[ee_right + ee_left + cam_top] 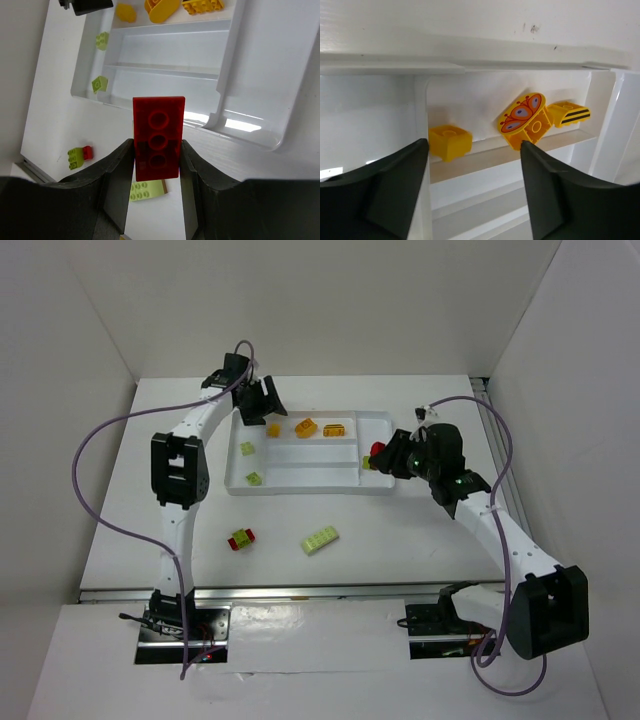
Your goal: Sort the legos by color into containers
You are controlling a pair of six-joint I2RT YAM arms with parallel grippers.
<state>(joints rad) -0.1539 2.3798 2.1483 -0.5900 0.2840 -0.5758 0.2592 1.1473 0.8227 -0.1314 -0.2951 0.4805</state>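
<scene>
On my right wrist feed the red brick (158, 135) is a deep, plain red, set against the black fingers (112, 180) of the right gripper (157, 150). The left gripper (472, 145) is black too. The tray (310, 472) is white, as is the table (420, 540).

My left wrist feed shows a plain yellow brick (449, 141). The butterfly brick (522, 114) is yellow with an orange face, red lines and grey-blue spots. The striped brick (570, 113) is yellow with black bands.

From overhead I see two light green bricks (246, 448), a green-and-red stack (241, 538), a light green flat brick (320, 539) and purple cables (79, 470).
</scene>
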